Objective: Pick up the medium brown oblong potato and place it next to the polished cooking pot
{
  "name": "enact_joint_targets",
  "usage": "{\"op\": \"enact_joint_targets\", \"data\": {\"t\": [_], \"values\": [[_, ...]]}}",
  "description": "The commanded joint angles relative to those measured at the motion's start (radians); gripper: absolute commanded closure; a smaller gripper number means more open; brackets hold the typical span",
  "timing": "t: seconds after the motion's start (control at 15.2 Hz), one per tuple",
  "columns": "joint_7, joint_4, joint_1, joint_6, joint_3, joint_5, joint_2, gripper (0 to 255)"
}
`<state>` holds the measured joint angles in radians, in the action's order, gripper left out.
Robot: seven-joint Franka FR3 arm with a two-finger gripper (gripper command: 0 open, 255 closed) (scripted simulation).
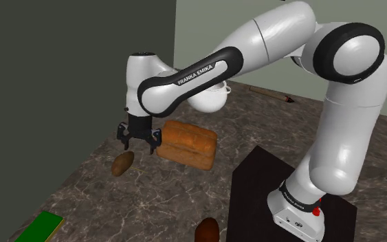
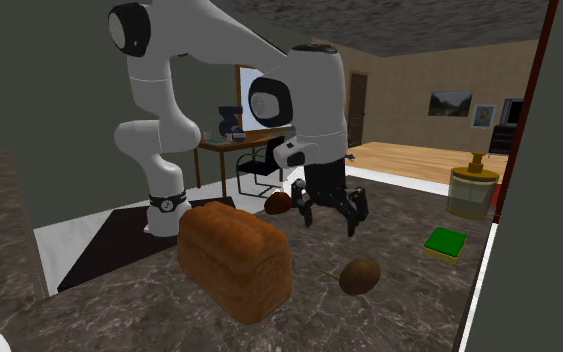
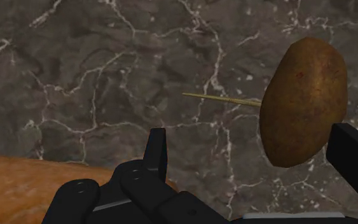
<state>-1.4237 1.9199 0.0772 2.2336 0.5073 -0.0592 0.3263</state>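
Observation:
The brown oblong potato (image 1: 122, 163) lies on the dark marbled surface (image 1: 82, 185), just off the end of a bread loaf. My black gripper (image 1: 138, 141) hangs a little above it, towards the loaf, with its jaws open and nothing between them. In the wrist view the potato (image 3: 304, 102) lies ahead of the gripper (image 3: 254, 159), close to one finger (image 3: 355, 159) and apart from it. From the second exterior view the potato (image 2: 359, 275) rests below and in front of the gripper (image 2: 331, 215). A white rounded vessel (image 1: 216, 96), likely the pot, peeks out behind the forearm.
A large brown bread loaf (image 1: 187, 144) sits right beside the gripper. A darker second potato (image 1: 208, 230) lies near the stand (image 1: 267, 199). A green block (image 1: 40, 227) rests at the surface's near edge. A dark wall runs along the shoulder view's left.

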Motion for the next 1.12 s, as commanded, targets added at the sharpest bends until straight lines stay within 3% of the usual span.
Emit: {"op": "enact_joint_targets", "data": {"t": [0.0, 0.33, 1.06], "values": [[-0.073, -0.074, 0.033, 0.007, -0.019, 0.033, 0.08, 0], [-0.197, -0.273, 0.107, -0.007, -0.074, 0.082, 0.26, 0], [-0.209, -0.263, 0.131, 0.064, -0.088, 0.101, 0.32, 0]]}}
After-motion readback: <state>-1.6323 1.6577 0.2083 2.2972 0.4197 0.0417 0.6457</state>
